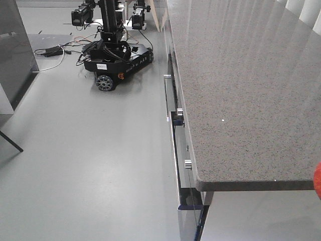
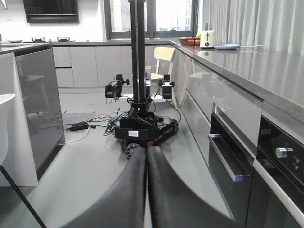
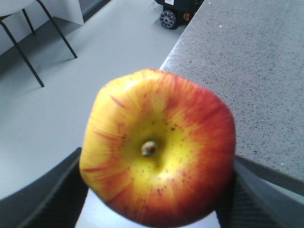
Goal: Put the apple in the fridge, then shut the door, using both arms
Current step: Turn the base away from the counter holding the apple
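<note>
1. Plainly, the apple [image 3: 159, 147] is clamped in the right gripper [image 3: 156, 199]. The gripper's dark fingers [image 3: 42, 194] press on either flank. The apple's red skin and the yellow patch around its stem dimple face the wrist camera.
2. The apple hangs at the front corner of the grey speckled surface [image 3: 247, 71], partly over the stone and partly over the floor [image 3: 95, 71] beside it. It does not touch the surface.
3. In the front-facing view, only a red sliver shows at the right edge, just past the front edge of the surface [image 1: 241, 90]. Too little shows to say more about it.
4. The left gripper [image 2: 144, 152] is closed, its two fingers pressed flat together with nothing between them. It sits in front of the surface [image 2: 247, 66], a little above its level, and points along the cabinet fronts beneath it.
5. Under the surface is a dark glass oven [image 2: 228, 137] with a bar handle [image 2: 227, 164]. A round metal knob [image 2: 284, 152] sits on the next dark panel beside it.
6. A black wheeled robot base [image 1: 115, 60] stands on the floor near the far stretch of the surface's front. Cables [image 1: 50, 51] trail away from it, on the side away from the surface.
7. At the far end of the surface stand a white toaster [image 2: 206, 39], a pale blue plate [image 2: 227, 46] and a bowl [image 2: 190, 42] of red fruit.
</note>
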